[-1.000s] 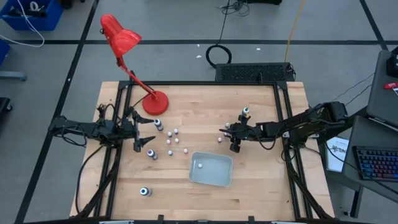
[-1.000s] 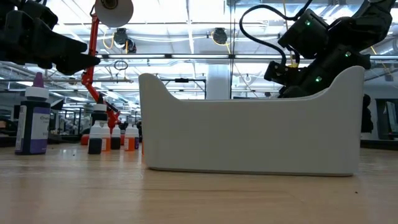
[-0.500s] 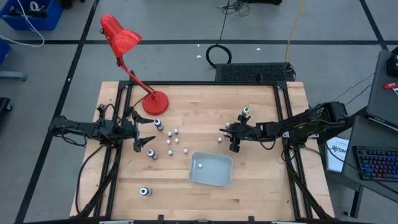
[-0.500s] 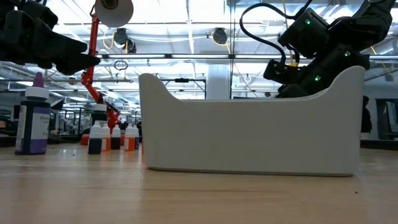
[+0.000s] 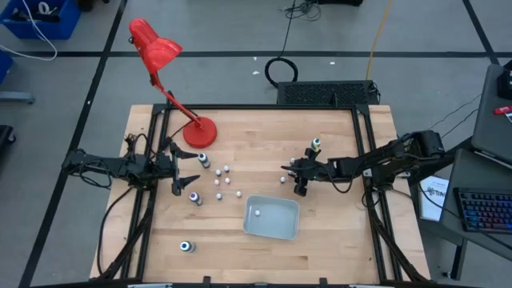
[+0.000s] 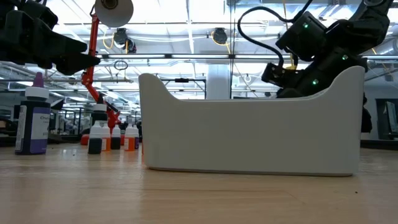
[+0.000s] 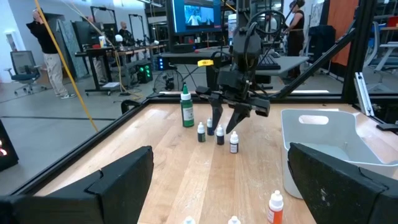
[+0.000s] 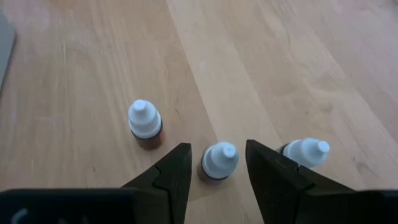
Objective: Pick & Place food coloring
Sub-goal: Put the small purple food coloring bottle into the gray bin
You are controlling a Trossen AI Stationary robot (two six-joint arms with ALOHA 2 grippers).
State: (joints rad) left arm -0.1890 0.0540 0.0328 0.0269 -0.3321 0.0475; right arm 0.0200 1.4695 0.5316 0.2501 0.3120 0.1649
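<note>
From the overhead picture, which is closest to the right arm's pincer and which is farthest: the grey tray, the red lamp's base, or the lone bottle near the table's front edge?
From the right pincer:
1. Grey tray, just toward the table's front.
2. Red lamp's base, across the table toward the left arm's side, at the back.
3. Lone bottle, front left corner area.

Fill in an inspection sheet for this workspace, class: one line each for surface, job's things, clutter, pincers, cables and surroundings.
Surface: wooden table, flat, bare between items.
Job's things: small white-capped vials clustered left of centre; four more by the right arm; one vial already in the tray; green bottle standing.
Clutter: red lamp at the back left.
Pincers: left pincer open beside the cluster, holding nothing; right pincer straddling a white-capped vial, fingers not yet closed on it.
Cables: black coil on the floor.
Surroundings: people at desks beyond the table.
</note>
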